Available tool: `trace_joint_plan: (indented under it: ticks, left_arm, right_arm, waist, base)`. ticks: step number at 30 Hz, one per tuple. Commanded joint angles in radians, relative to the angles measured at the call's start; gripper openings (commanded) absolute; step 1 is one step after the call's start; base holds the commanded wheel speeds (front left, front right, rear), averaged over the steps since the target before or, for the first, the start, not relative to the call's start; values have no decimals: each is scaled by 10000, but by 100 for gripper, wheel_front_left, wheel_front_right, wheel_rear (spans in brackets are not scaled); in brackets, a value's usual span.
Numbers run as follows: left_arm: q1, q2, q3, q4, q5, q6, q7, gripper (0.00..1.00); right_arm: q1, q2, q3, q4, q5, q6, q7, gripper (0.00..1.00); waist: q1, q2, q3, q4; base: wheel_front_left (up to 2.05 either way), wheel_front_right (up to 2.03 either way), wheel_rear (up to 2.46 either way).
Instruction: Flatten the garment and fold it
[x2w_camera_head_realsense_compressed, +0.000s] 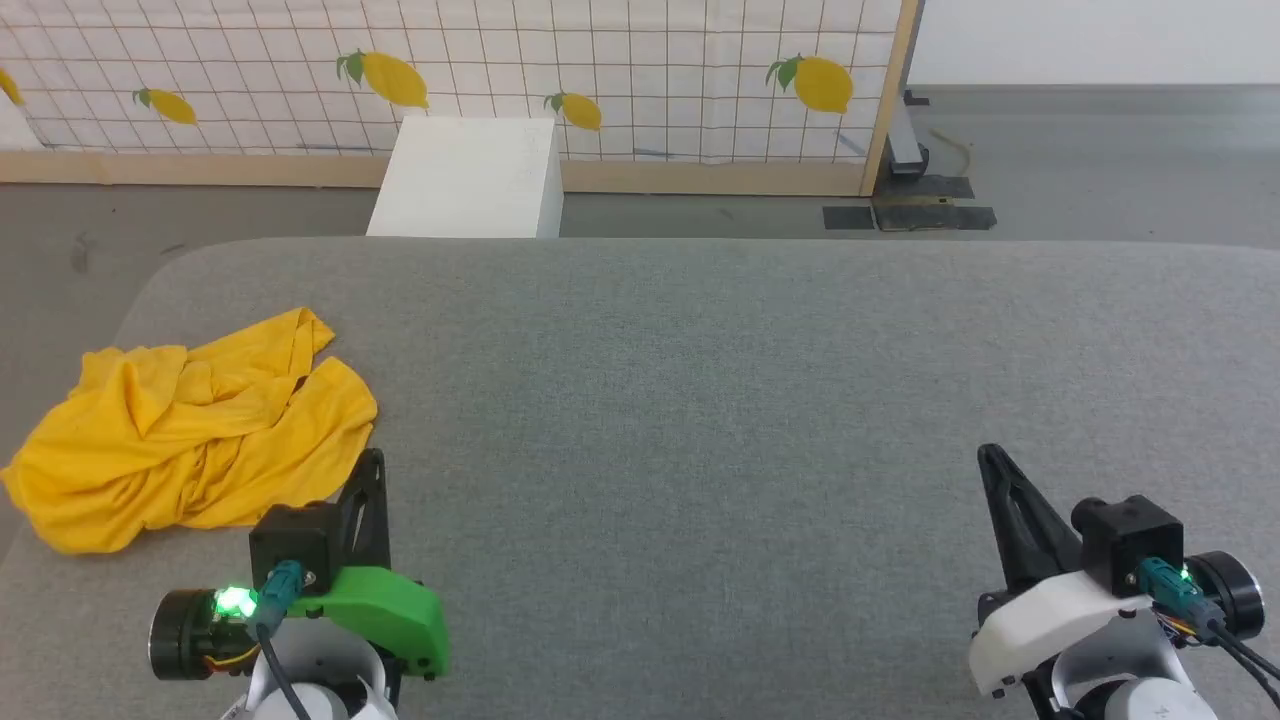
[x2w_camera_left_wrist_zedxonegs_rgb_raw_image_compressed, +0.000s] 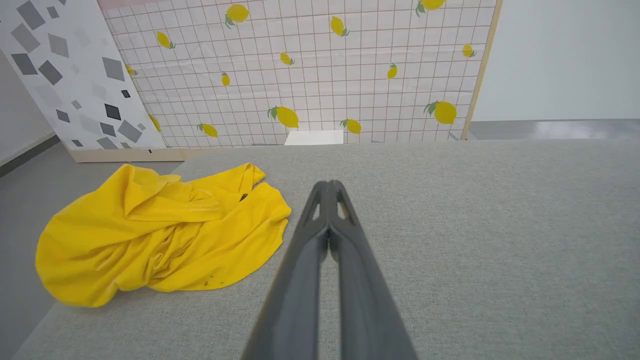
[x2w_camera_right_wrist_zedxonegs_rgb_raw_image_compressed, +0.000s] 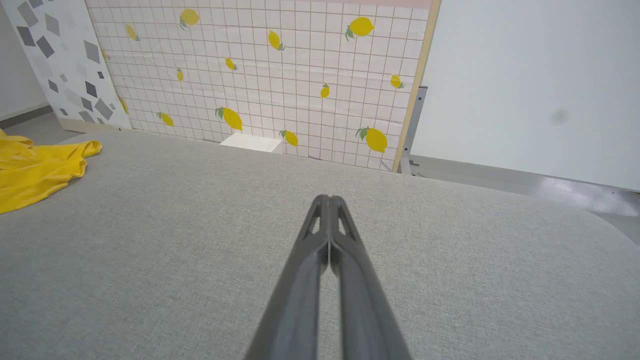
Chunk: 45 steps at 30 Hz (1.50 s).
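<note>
Garment: your yellow T-shirt (x2w_camera_head_realsense_compressed: 190, 440) lies in a crumpled heap at the left edge of the table (x2w_camera_head_realsense_compressed: 700, 400), closer to the far-left corner than the near one. Its outer folds reach over that left edge.
Garment shape: bunched and creased, with one sleeve or hem pointing toward the far edge. You cannot tell front from back.
Left gripper: your left gripper (x2w_camera_head_realsense_compressed: 373, 458) sits near the near edge, just to the right of the heap. Its fingers are pressed together with nothing between them, and in the left wrist view the cloth lies off to their side, apart from them.
Right gripper: your right gripper (x2w_camera_head_realsense_compressed: 990, 452) is near the near edge toward the right side, well apart from the garment. Its fingers are likewise closed tight on nothing, over bare grey fabric.
Beyond the table: a white box (x2w_camera_head_realsense_compressed: 470, 175) stands past the far edge, in front of a lemon-printed panel (x2w_camera_head_realsense_compressed: 600, 70).
</note>
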Motion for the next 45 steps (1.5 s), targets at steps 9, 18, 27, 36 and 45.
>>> trace_joint_plan:
  ticks: [9, 18, 27, 36, 45]
  left_arm:
    - [144, -45, 26, -32, 128, 66, 14, 0]
    - [144, -45, 26, -32, 128, 66, 14, 0]
    - [144, -45, 26, -32, 128, 66, 14, 0]
    - [-2, 4, -23, 4, -32, -1, -2, 0]
    - [-75, 1, -199, 154, -187, 80, -119, 100]
  right_arm:
    - [-150, 19, 12, -55, -49, -17, 1, 0]
    - [-150, 19, 12, -55, -49, -17, 1, 0]
    - [-150, 19, 12, -55, -49, -17, 1, 0]
    - [6, -2, -3, 6, 5, 0, -3, 0]
    - [15, -3, -63, 31, 51, -1, -123, 100]
  waist:
    - [0, 0, 0, 0]
    - [0, 0, 0, 0]
    - [0, 0, 0, 0]
    - [0, 0, 0, 0]
    - [0, 0, -1, 34]
  base:
    - [0, 0, 0]
    - [0, 0, 0]
    - [0, 0, 0]
    - [0, 0, 0]
    - [0, 0, 0]
